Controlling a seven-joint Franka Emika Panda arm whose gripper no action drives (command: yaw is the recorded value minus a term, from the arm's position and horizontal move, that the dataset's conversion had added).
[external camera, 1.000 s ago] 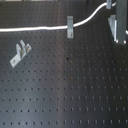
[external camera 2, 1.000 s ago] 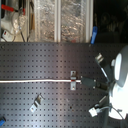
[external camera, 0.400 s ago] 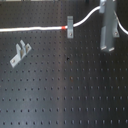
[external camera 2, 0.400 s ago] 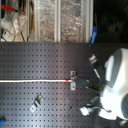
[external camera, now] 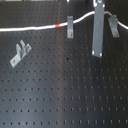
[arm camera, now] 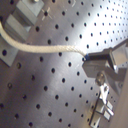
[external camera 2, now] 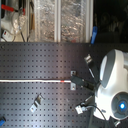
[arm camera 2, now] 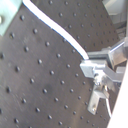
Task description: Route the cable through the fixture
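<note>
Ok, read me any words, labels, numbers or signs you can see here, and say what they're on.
No readable text in any view. The cable, grey clips and black pegboard carry no markings. The cluttered shelf in the second exterior view is too blurred to read.

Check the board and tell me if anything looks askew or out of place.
One thing stands out: the grey clip at the first exterior view's left sits skewed, well apart from the cable, while the other clip stands upright at the cable by its red band.
</note>
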